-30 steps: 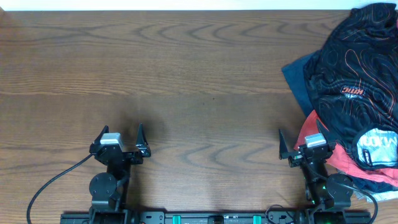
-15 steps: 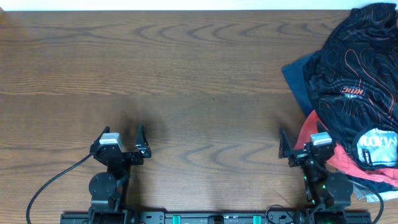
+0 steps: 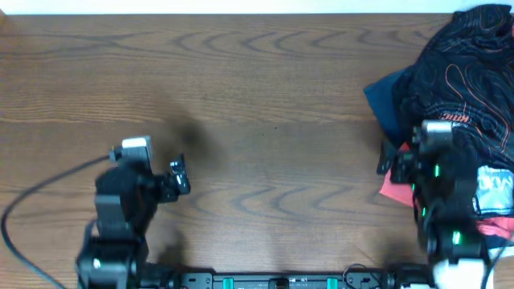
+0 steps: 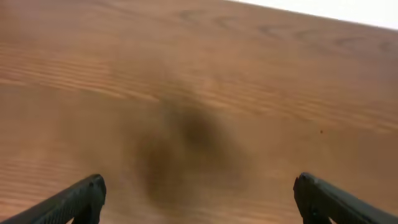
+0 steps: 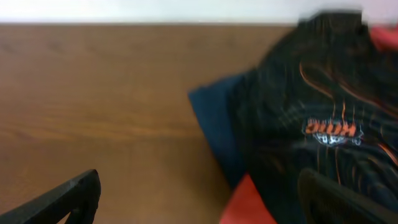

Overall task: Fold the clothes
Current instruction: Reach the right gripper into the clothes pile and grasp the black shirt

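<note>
The black jersey lies bunched up at the far right corner of the bench, on top of a blue cloth and a red shirt. Its heap runs from back to front. The left fingers are spread wide over bare wood. The right fingers are spread too, near the pile.

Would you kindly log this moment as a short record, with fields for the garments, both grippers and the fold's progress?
jersey: black jersey, crumpled, on top of a pile at the table's right edge
beneath: navy garment and red tee, partly covered
left gripper: open, empty, over bare wood
right gripper: open, empty, facing the pile
fold: not yet begun
</note>
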